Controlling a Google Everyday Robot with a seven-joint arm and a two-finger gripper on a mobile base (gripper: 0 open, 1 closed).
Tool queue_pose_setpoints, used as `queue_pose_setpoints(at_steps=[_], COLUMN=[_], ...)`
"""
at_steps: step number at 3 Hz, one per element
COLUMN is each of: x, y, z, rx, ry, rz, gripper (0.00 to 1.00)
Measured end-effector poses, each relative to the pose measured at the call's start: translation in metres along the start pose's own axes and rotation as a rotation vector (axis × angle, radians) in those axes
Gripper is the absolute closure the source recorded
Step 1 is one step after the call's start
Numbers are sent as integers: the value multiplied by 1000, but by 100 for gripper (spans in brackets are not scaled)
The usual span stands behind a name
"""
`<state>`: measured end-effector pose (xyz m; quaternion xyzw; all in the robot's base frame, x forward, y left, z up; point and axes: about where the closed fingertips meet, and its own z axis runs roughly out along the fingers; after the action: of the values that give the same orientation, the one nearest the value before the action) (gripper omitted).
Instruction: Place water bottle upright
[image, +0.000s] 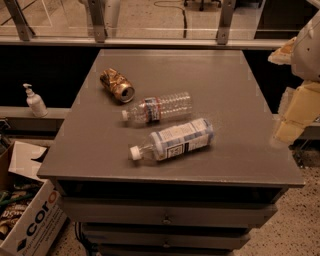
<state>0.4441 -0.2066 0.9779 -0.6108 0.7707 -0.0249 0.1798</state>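
The water bottle (157, 108) lies on its side near the middle of the grey table (90, 150). It is small, clear and ribbed, with a narrow red-white-blue label band and its white cap pointing left. My gripper (296, 112) is at the right edge of the view, beyond the table's right side and well away from the bottle. It shows as pale yellowish parts under a white arm housing.
A larger bottle (175, 140) with a big white-blue label lies just in front of the water bottle. A crushed gold can (116, 85) lies to its back left. A soap dispenser (35, 101) stands on a ledge at left. A cardboard box (27, 220) sits on the floor at lower left.
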Motion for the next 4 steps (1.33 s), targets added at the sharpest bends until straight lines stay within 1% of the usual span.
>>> queue_pose_setpoints(at_steps=[1, 2, 3, 4], x=[-31, -69, -143, -143], y=[-3, -4, -22, -22], z=[8, 24, 77, 77], rx=[9, 11, -12, -11], ry=[-65, -111, -182, -182], rz=[-57, -129, -204, -204], gripper=[0, 0, 0, 0])
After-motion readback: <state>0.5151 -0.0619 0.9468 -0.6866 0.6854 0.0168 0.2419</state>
